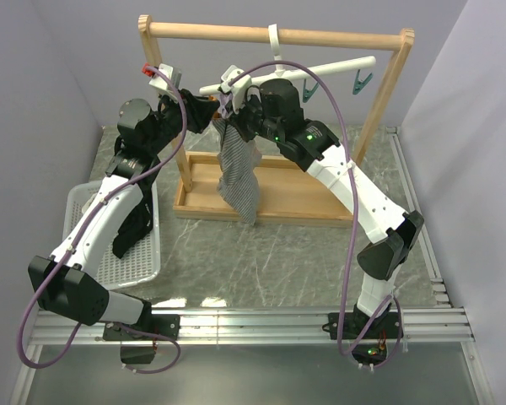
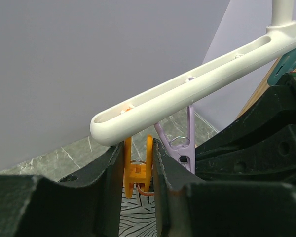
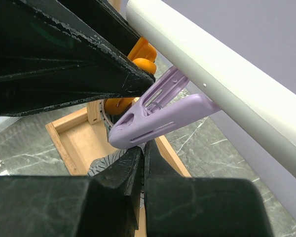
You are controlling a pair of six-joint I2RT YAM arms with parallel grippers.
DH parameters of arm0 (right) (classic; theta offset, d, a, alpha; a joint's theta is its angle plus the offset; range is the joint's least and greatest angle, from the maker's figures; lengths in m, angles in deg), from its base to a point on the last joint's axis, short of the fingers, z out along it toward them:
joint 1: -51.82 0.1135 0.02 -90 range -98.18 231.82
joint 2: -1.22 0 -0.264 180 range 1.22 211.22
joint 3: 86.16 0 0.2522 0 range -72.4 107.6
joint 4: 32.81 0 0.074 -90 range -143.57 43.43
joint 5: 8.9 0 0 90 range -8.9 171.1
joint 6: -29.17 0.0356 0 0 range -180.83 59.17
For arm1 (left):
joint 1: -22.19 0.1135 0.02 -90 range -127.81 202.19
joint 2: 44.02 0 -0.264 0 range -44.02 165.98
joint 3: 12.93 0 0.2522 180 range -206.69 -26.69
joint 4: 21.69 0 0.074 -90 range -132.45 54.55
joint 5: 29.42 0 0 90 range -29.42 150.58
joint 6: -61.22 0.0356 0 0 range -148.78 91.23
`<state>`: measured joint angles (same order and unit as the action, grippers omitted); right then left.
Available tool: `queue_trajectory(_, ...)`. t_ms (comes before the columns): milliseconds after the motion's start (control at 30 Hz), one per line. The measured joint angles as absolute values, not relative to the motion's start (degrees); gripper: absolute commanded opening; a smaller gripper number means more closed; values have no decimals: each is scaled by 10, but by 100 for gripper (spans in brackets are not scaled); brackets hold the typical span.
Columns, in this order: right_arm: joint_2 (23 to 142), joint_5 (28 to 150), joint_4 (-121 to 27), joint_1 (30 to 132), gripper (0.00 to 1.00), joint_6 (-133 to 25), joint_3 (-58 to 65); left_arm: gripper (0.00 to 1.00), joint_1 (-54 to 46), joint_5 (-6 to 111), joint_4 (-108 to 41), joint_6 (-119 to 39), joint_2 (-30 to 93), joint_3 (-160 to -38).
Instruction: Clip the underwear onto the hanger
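The white hanger (image 1: 320, 69) hangs by its hook from the wooden rail. The grey striped underwear (image 1: 238, 173) dangles from its left end. My left gripper (image 1: 209, 110) is closed on the handles of the orange clip (image 2: 138, 170) under the hanger bar (image 2: 187, 94), with striped cloth (image 2: 135, 217) below it. My right gripper (image 1: 234, 118) is shut on the underwear's top edge (image 3: 101, 168), just under the purple clip (image 3: 163, 111) and the bar (image 3: 227, 74). The purple clip (image 2: 187, 143) hangs beside the orange one (image 3: 138, 54).
The big wooden frame (image 1: 270, 35) stands on a wooden base tray (image 1: 295, 198). Two teal clips (image 1: 363, 82) hang on the hanger's right half. A white basket (image 1: 143, 261) at the left holds a black garment (image 1: 133, 228). Grey walls close in on both sides.
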<state>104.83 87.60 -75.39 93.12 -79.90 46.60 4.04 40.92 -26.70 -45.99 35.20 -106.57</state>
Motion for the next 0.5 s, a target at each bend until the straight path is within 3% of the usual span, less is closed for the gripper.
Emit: queue_trajectory(500,1048,876,-754,931,0,-799,466,23,40,414,-268,-460,352,-1067)
